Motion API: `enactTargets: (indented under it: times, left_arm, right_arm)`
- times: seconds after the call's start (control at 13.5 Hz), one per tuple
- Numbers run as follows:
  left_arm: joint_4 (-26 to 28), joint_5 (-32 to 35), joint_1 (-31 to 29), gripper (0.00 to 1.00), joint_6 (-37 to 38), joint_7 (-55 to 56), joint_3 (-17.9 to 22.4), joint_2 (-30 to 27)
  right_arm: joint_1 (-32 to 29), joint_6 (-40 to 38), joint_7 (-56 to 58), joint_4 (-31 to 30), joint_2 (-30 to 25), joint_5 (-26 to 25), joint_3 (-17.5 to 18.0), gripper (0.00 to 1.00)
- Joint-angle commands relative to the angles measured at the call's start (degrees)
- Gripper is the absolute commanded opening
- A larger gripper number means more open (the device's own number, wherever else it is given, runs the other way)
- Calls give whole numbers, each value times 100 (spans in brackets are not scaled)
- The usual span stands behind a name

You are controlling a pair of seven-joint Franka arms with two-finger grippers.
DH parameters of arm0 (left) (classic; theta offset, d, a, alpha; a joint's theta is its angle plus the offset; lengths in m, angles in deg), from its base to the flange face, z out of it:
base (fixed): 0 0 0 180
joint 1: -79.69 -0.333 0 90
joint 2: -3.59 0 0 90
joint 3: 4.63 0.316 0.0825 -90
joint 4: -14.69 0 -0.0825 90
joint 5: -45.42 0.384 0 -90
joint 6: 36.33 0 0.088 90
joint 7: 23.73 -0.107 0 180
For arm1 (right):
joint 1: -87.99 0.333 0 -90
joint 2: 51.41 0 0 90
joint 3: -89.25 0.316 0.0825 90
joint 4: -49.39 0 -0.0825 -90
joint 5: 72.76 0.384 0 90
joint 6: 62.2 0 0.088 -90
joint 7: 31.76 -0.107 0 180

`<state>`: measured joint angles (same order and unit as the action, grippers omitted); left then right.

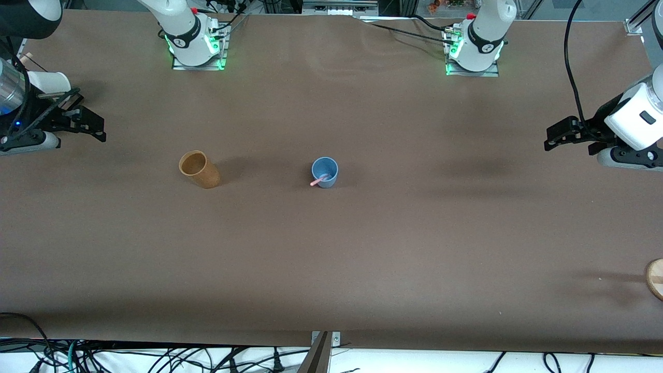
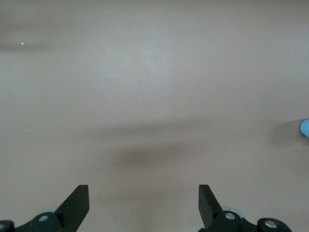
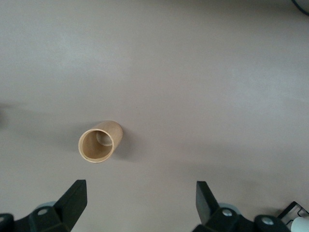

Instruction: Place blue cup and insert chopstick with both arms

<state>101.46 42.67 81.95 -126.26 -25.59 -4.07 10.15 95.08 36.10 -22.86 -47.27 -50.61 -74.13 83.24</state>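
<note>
**Both grippers wide and empty, chopstick in the blue cup**

Left gripper (image 1: 550, 139) hangs over the table's edge at the left arm's end, fingers spread wide, holding nothing. Right gripper (image 1: 98, 129) hangs over the right arm's end, likewise wide and empty, with a white cup (image 1: 49, 81) just beside it.

Mid-table the blue cup (image 1: 325, 171) stands upright, the chopstick (image 1: 319, 181) leaning inside it. A brown cup (image 1: 199, 169) stands well apart, toward the right arm's end. Plain brown table (image 1: 362, 248); cables trail below its near edge.

Chopstick (image 1: 319, 180) in blue cup (image 1: 325, 172), mid-table. Brown cup (image 1: 199, 169) beside it, twd right arm's end. Grippers apart, at opp ends.
</note>
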Motion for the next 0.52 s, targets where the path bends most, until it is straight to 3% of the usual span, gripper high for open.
enactTargets:
  times: [0.0, 0.44]
  left_arm:
    - [-99, 73, -6, 100, -6, -157, 5, 56]
    - [-99, 82, 21, 100, -6, -130, -4, 56]
  right_arm:
    - [-41, -117, 15, 42, -63, -92, 91, 100]
    - [-85, -48, -2, 253, -63, -39, 56, 100]
